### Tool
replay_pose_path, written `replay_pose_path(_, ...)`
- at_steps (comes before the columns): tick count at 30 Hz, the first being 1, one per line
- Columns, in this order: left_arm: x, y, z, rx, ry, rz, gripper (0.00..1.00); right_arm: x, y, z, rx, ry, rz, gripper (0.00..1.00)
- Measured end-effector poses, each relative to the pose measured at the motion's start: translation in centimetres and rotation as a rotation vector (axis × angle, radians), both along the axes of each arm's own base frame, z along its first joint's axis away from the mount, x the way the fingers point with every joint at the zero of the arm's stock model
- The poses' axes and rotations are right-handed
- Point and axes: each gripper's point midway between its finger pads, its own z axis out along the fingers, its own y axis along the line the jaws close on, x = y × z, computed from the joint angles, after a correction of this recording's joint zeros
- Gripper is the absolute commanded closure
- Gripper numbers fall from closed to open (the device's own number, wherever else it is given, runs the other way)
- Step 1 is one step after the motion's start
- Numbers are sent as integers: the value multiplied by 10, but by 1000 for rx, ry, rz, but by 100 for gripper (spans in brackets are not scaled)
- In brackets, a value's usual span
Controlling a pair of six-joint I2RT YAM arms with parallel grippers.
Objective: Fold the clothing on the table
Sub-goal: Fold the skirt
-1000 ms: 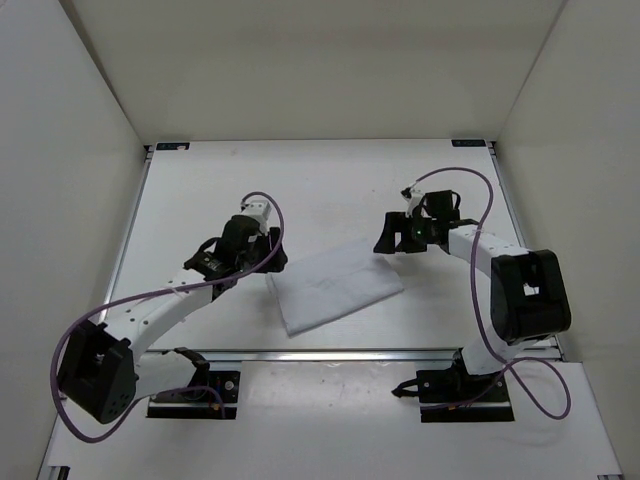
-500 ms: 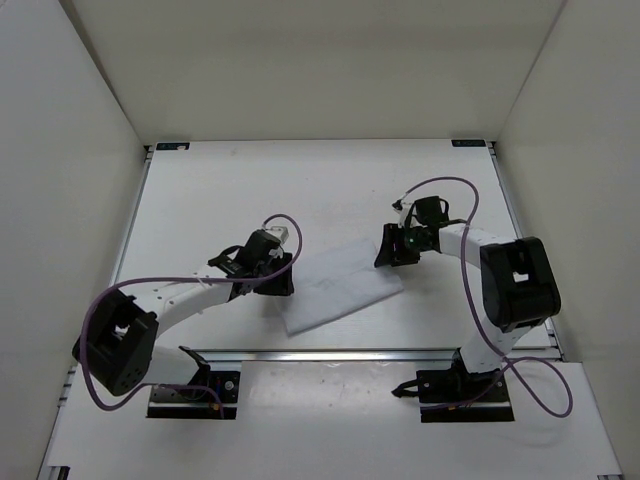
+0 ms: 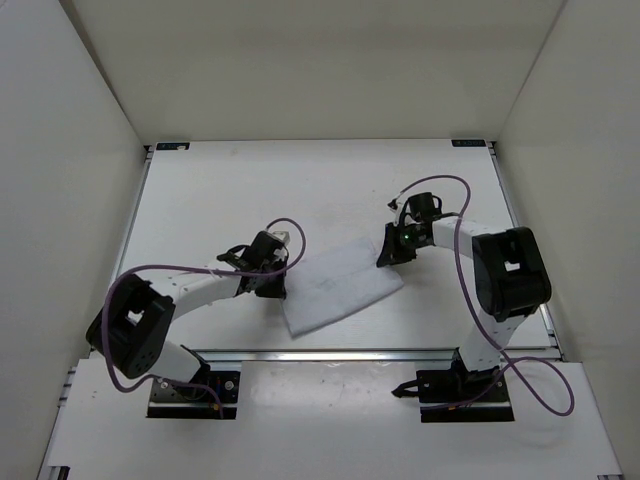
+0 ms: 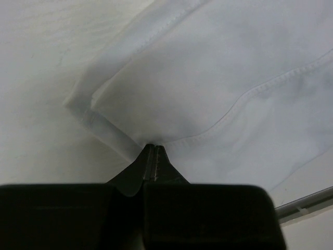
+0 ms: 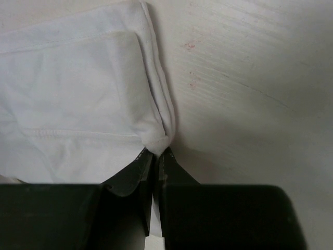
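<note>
The clothing (image 3: pixel 338 285) is a plain white, stitched piece of fabric lying folded flat on the white table (image 3: pixel 200 200), slanting from lower left to upper right. My left gripper (image 3: pixel 277 283) is shut on the clothing's left edge (image 4: pixel 135 136), its jaws pinched together on the hem. My right gripper (image 3: pixel 392 256) is shut on the clothing's right edge (image 5: pixel 158 138), which bunches up between the fingertips. In the left wrist view the layered fabric (image 4: pixel 208 78) spreads away from the jaws. In the right wrist view the fabric (image 5: pixel 78 94) lies to the left of the pinched edge.
Silver rails edge the table (image 3: pixel 330 353) along the near side and the sides. White walls (image 3: pixel 70 150) enclose the space left, right and behind. Purple cables (image 3: pixel 455 185) loop off both arms. The arm bases (image 3: pixel 185 392) sit below the near rail.
Both arms moved in onto the clothing, the left to its left edge and the right to its right edge, and both grippers went from open to shut on the fabric.
</note>
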Motion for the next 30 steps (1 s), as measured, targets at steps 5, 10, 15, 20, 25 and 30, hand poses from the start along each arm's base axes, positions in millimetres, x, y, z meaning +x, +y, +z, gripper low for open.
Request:
replay_pose_path(5,17,-20,0,-15,8,-28,100,14,-10,4,-50,16,-12,100)
replay_pose_path(10,41,-47,0,-60,9,-54,100,55,-13,39,-86,-55,-10,100)
replay_pose_path(15,67,-78,0,-115,-7,-80,100,103,14,110,-72,-221,43,100)
replay_pose_path(20,95,-104,1,-180,-11,-93,100,102,61,149,-44,-317,149,100)
replay_pose_path(25,117,-117,1,-234,-6,-83,100,57,89,117,-24,-223,245,100)
replay_pose_path(30,128,-118,2,-268,-1,-68,100,8,89,73,25,-53,250,100)
